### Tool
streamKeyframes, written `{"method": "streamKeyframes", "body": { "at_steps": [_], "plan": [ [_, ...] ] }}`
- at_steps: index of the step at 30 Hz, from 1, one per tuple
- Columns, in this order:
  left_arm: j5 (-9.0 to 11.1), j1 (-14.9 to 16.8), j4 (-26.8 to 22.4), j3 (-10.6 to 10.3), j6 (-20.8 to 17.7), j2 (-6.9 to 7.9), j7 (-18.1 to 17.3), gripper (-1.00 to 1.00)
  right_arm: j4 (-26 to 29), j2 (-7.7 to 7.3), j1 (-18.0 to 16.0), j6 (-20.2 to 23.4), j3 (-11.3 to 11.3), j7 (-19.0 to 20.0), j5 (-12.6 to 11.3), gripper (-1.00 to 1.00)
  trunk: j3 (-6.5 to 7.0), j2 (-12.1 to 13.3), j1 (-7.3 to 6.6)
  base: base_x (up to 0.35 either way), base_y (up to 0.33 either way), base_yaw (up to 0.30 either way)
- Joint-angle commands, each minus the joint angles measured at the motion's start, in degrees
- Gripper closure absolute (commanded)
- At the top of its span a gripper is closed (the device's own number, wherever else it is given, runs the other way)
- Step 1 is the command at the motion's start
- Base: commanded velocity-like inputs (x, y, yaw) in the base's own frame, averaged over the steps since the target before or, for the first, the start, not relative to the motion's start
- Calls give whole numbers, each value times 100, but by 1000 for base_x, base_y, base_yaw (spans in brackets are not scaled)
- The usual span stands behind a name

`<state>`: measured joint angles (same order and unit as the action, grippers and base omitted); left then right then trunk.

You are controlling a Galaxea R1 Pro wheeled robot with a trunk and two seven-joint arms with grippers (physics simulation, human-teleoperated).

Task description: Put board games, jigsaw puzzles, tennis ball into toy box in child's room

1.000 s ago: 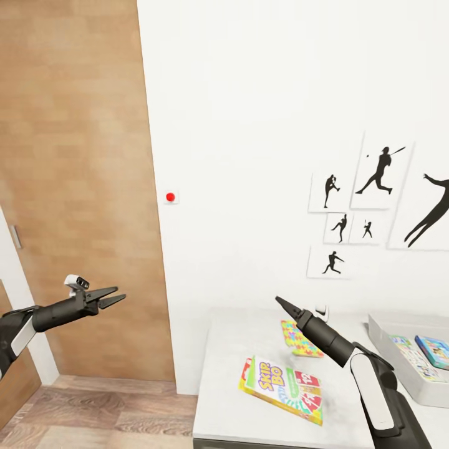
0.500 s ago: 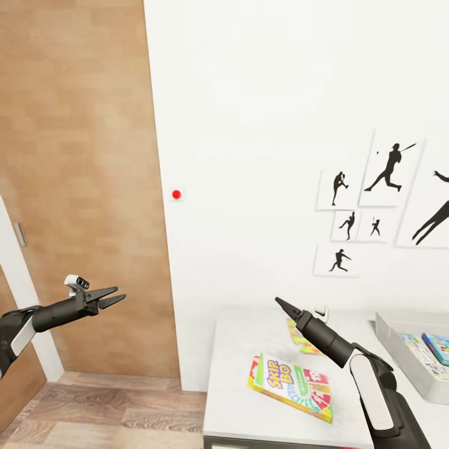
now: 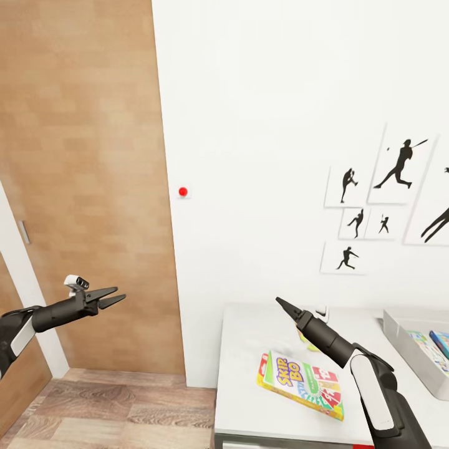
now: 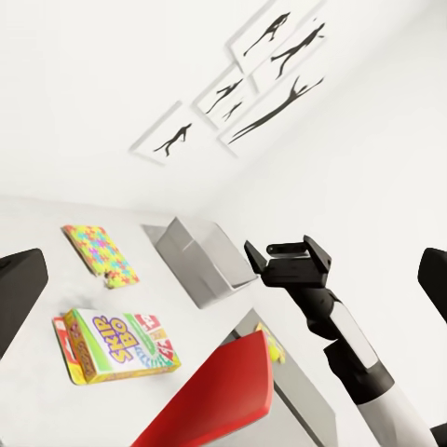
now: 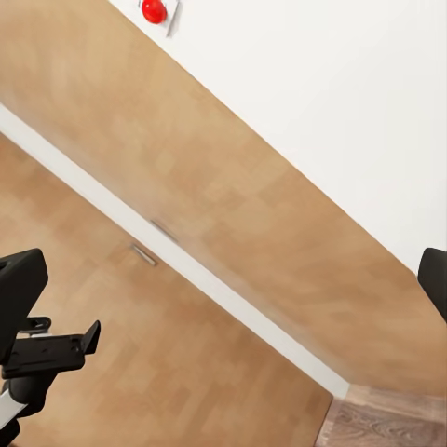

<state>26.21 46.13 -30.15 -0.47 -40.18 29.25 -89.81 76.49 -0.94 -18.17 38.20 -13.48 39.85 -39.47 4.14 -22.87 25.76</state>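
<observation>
A green-and-yellow "Skip-Bo" board game (image 3: 300,378) lies flat on the white table (image 3: 246,374) at the lower right. Behind it, a jigsaw puzzle (image 3: 305,340) peeks out from behind my right arm; the left wrist view shows this bright sheet (image 4: 100,253) in full. The grey toy box (image 3: 402,337) stands at the right edge of the table with a blue game box (image 3: 441,343) inside. My right gripper (image 3: 280,304) hovers open above the table's near-left part, holding nothing. Well to the left, my left gripper (image 3: 112,297) hangs open and empty over the floor.
A tall wooden door panel (image 3: 81,187) fills the left. A red round button (image 3: 183,192) sits on the white wall. Black sports-silhouette pictures (image 3: 386,193) hang above the table. Wood-plank floor (image 3: 125,411) lies below the left arm. A red object (image 4: 219,400) appears near the table.
The camera has turned left, so table, pictures and wall button sit further right in the picture. Both arms keep the same pose and both grippers stay empty.
</observation>
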Motion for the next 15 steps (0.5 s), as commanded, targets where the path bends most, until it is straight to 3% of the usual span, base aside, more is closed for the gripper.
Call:
{"method": "streamKeyframes", "body": {
  "at_steps": [1, 12, 13, 15],
  "plan": [
    [6, 1, 1, -5, -61, 1, -19, -100, -1, 2, -2, 39, -6, 5, -26, -100, -7, -5, 2, 0, 3, 0],
    [4, 1, 1, -8, -61, -7, -19, -100, -130, 6, -2, 37, 5, -17, -17, -100, -17, -5, 2, 0, 39, 0],
    [5, 1, 1, -8, -61, -7, -19, -100, -126, 12, -2, 40, 17, -348, -10, -100, -17, -5, 2, 0, 39, 0],
    [3, 1, 1, -7, -61, -3, -19, -100, -102, 13, -2, 43, 23, -649, -12, -100, -17, -5, 2, 0, 25, 0]
  ]
}}
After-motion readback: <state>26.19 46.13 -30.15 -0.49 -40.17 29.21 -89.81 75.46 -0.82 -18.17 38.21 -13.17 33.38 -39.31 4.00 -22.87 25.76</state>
